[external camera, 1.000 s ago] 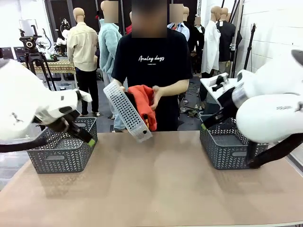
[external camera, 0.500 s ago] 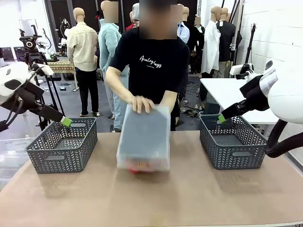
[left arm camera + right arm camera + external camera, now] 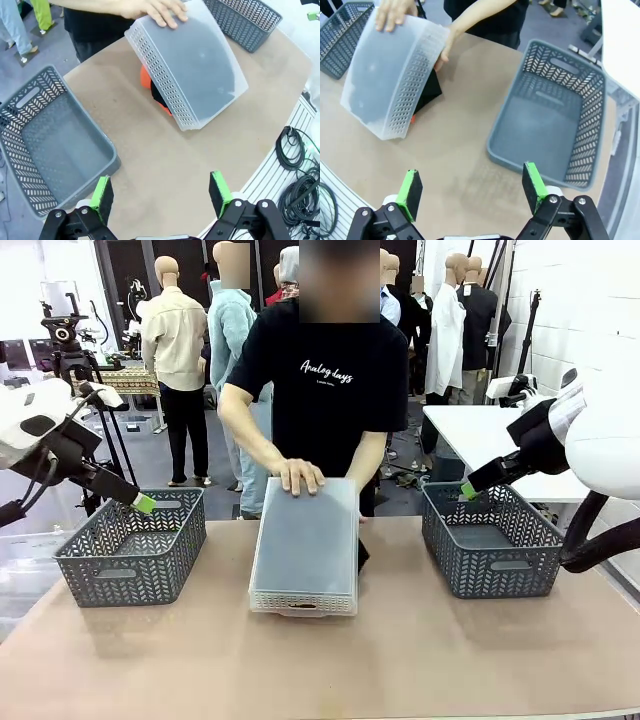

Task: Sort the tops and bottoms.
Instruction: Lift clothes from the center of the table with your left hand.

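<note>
A person's hand point(image 3: 298, 476) presses an upturned translucent white basket point(image 3: 305, 545) onto the middle of the table. An orange-red top point(image 3: 145, 78) and a black garment point(image 3: 159, 96) peek out from under its rim; that black cloth point(image 3: 430, 90) shows again at the basket's edge point(image 3: 385, 80). The rest of the clothes are hidden beneath it. My left gripper point(image 3: 141, 502) hangs open above the left grey basket point(image 3: 130, 555), its jaws point(image 3: 160, 192) holding nothing. Over the right grey basket point(image 3: 490, 550), my right gripper point(image 3: 468, 490) is open too, and its own view of it point(image 3: 470, 187) shows nothing between the fingers.
Both grey baskets point(image 3: 50, 135) point(image 3: 555, 125) hold nothing. Bare brown tabletop point(image 3: 320, 660) stretches in front of the white basket. Cables point(image 3: 295, 160) hang past the table's near edge. A white side table point(image 3: 480, 435) stands behind the right basket.
The person has tipped the white basket upside down onto the table, covering the clothes. Both arms have moved up and outward and now hold still above the grey baskets.
</note>
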{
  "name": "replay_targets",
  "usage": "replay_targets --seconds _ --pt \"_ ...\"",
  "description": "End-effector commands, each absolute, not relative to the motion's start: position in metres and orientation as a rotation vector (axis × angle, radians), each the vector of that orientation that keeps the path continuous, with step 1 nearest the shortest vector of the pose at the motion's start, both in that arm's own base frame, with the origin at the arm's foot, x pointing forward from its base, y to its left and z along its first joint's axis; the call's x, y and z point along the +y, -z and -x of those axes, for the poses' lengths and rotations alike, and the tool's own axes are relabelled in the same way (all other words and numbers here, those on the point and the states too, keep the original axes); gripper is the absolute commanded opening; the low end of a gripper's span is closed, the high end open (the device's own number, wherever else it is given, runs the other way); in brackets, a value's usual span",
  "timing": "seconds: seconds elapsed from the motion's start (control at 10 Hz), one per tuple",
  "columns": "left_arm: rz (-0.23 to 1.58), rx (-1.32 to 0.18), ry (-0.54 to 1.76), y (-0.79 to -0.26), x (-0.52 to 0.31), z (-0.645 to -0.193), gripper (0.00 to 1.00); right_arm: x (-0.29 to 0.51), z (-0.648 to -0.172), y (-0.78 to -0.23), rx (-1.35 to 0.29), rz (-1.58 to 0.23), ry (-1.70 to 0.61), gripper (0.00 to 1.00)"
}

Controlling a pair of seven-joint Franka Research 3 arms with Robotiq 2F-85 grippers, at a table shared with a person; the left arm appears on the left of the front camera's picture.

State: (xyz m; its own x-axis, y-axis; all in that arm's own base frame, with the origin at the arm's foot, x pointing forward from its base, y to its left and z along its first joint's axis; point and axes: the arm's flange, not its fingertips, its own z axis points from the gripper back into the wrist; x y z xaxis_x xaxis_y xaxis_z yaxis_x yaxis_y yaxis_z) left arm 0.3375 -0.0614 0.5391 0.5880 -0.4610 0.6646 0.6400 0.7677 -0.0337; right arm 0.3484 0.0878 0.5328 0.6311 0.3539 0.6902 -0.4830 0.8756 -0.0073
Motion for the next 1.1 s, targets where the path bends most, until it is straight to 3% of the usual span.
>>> replay_targets --seconds 0.0,1.0 --pt "0.288 -0.695 0.652 -0.5434 -0.0592 -0.3342 1.00 0.0876 -0.3487 -0.5324 -0.746 -0.186 -0.489 1.00" --pt "0.288 -0.695 0.652 -0.5434 -0.0592 -0.3342 1.00 0.0876 -0.3487 -0.5324 -0.746 -0.186 -0.489 1.00"
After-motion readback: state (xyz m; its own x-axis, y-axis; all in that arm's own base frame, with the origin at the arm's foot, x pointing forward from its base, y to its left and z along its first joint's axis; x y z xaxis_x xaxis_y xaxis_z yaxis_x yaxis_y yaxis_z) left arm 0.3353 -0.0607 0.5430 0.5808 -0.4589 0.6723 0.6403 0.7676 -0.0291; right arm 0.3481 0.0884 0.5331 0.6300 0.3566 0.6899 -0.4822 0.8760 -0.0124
